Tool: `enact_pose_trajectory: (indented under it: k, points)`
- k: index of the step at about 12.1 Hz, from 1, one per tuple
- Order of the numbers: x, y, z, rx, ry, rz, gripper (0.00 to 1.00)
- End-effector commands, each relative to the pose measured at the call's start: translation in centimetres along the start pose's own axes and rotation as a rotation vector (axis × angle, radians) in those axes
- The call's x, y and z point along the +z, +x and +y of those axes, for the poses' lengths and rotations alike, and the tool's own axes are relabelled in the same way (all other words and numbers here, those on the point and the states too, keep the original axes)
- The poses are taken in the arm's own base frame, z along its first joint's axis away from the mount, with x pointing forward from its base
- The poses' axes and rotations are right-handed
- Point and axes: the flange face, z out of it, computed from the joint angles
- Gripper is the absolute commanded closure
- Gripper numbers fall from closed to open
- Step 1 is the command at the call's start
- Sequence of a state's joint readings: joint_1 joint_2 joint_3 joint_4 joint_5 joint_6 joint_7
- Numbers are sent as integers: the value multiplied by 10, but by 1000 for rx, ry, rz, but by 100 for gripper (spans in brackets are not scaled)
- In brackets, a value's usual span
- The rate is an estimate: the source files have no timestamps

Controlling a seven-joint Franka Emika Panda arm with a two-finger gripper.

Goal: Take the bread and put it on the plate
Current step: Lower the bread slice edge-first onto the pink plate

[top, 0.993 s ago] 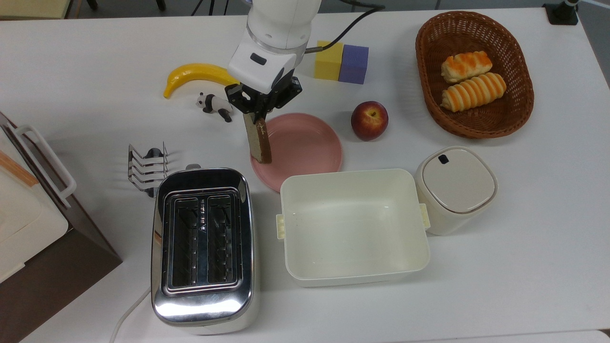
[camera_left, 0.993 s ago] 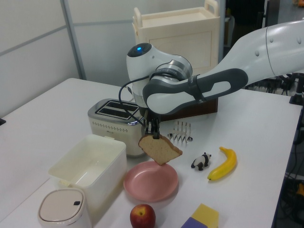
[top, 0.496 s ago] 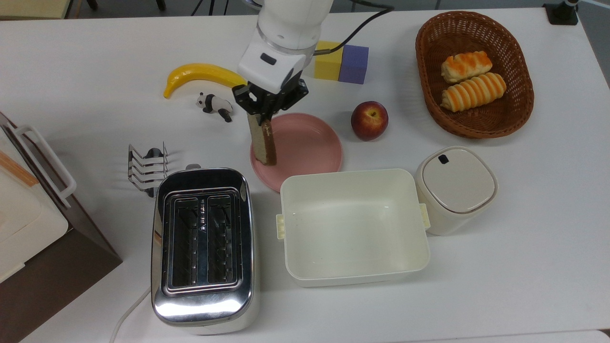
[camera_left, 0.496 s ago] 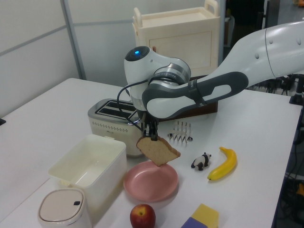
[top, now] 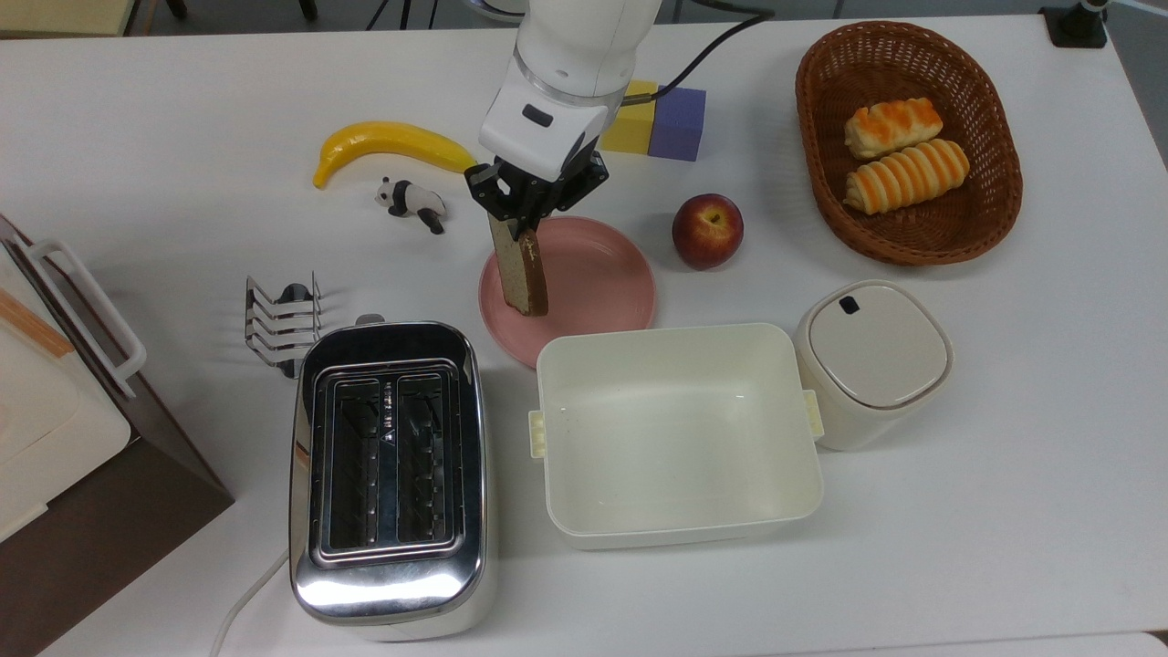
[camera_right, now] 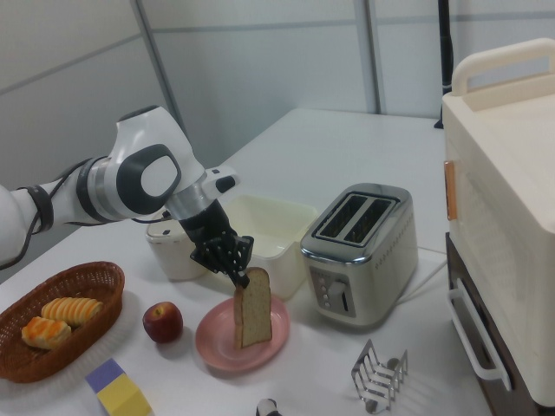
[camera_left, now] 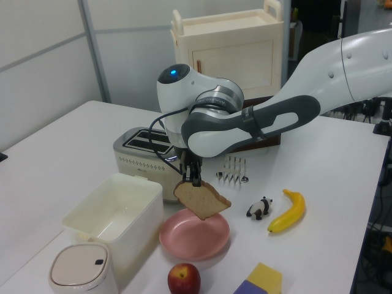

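Top view first: we see the robot's black two-finger hand (top: 522,219) in the upper middle of the frame, clamped on the top edge of the tan wholemeal bread slice with its dark brown crust (top: 520,269). The bread hangs edge-on and nearly upright over the frame-left part of the round, shallow pink plate (top: 607,278), which lies on the white table (top: 1004,511) just above the cream rectangular tub (top: 677,429) and to the upper right of the chrome two-slot toaster (top: 388,470). A red apple (top: 707,230) sits just right of the plate.

Left view, centre of the frame: we see the hand (camera_left: 194,179) pinching one corner of the bread (camera_left: 202,199), whose lowest edge hangs above the plate (camera_left: 202,240) with a gap below it, so we judge it not yet set down.

Right view, lower middle: the bread (camera_right: 252,308) stands upright beneath the hand (camera_right: 237,276), over the plate (camera_right: 212,340).

To finish well, we would carry the slice a little further toward the plate's centre, lower it until its bottom edge touches, tip it so it falls flat inside the rim, and only then let the fingers part, keeping clear of the tub wall and the apple.
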State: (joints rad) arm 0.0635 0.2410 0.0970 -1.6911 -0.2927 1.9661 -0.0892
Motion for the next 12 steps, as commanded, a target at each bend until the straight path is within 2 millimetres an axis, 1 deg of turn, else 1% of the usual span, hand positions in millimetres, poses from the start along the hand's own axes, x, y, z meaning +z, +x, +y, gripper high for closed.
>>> enact_pose_trajectory:
  k: [1,4,6,7,8,12]
  points:
    - [3,-2,-3,5,-23,27,100]
    - [1,-1,0,21,-73,31,100]
    - [3,-1,0,23,-74,28,100]
    - [3,-2,0,27,-73,26,39]
    - [3,-2,0,39,-75,27,0]
    - [5,-1,-3,36,-75,24,0]
